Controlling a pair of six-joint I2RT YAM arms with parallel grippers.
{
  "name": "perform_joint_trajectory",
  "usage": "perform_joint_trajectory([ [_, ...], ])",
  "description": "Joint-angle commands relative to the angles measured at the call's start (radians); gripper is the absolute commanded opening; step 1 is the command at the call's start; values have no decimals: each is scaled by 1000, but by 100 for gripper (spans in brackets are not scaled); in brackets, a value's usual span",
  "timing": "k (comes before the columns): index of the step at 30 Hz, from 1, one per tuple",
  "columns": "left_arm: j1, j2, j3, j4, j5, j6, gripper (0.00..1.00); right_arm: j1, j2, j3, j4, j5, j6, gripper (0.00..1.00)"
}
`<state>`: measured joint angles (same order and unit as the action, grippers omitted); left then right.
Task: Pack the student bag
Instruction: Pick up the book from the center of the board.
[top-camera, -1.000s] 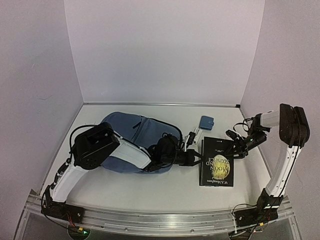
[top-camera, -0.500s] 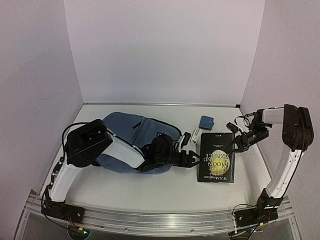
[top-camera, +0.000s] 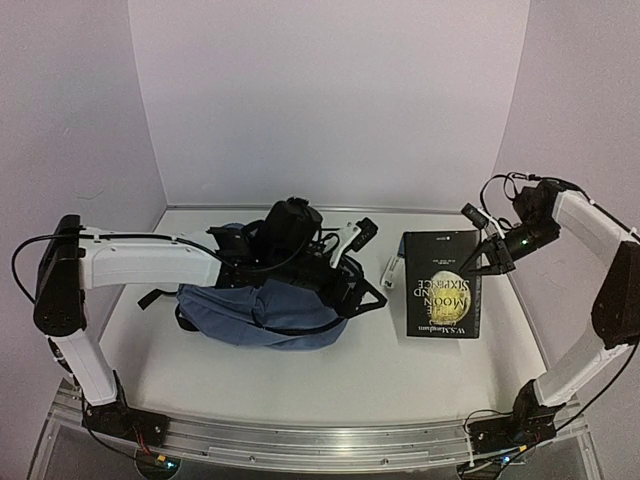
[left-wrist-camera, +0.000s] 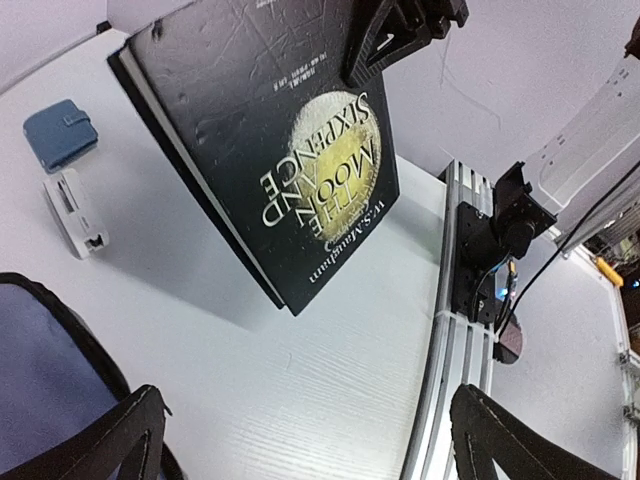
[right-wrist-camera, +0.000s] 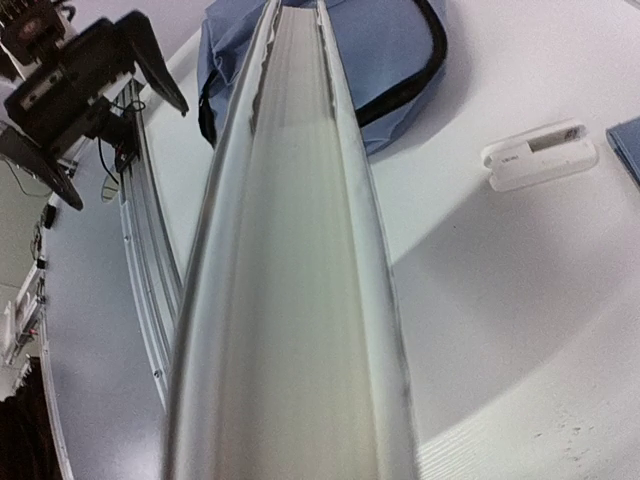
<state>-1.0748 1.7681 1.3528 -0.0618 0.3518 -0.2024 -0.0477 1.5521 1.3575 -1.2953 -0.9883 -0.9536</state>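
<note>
From above, the student bag (top-camera: 235, 305) lies nearest me. It is a slumped slate-blue heap on the white table (top-camera: 300, 385), at about 9 o'clock of the table's middle, and black straps trail off its 9 o'clock side. My left arm reaches across the top of it, and my left gripper (top-camera: 365, 290) hangs just past the bag's 3 o'clock end. That wrist's camera shows the two black fingers (left-wrist-camera: 128, 440) spread wide with only bare table between them, so this hand grips nothing. A corner of blue fabric edged in black sits at 7 o'clock in that view.

At 3 o'clock of the bag, and apart from it, is the book (top-camera: 443, 285), a black hardback (the cover reads "The Moon and Sixpence" around a gold moon). My right gripper (top-camera: 488, 255) is clamped on the book's edge at about 2 o'clock of the cover. It holds the book tilted, with the cover turned up and toward my left hand and a shadow on the table under it. I cannot tell whether the low corner touches the table. From the right wrist, the pale page block runs straight away from me between the two covers.

Farther back, a small white case (top-camera: 392, 268) lies flat on the table between bag and book, at 10 o'clock of the book. Just beside the case, on its far side, is a small blue wallet (left-wrist-camera: 60, 135), of which the top camera shows only an edge behind the book.
</note>
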Motion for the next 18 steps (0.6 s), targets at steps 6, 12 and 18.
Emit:
perform_joint_trajectory([
  [6,0,-113,238,-500,-29,322,100,282,-178,98,-115,87,181,0],
  [12,-1,-95,320,-588,1,358,99,425,-206,113,-81,181,238,0],
  [18,0,-94,344,-612,26,352,98,562,-226,101,-39,262,288,0],
])
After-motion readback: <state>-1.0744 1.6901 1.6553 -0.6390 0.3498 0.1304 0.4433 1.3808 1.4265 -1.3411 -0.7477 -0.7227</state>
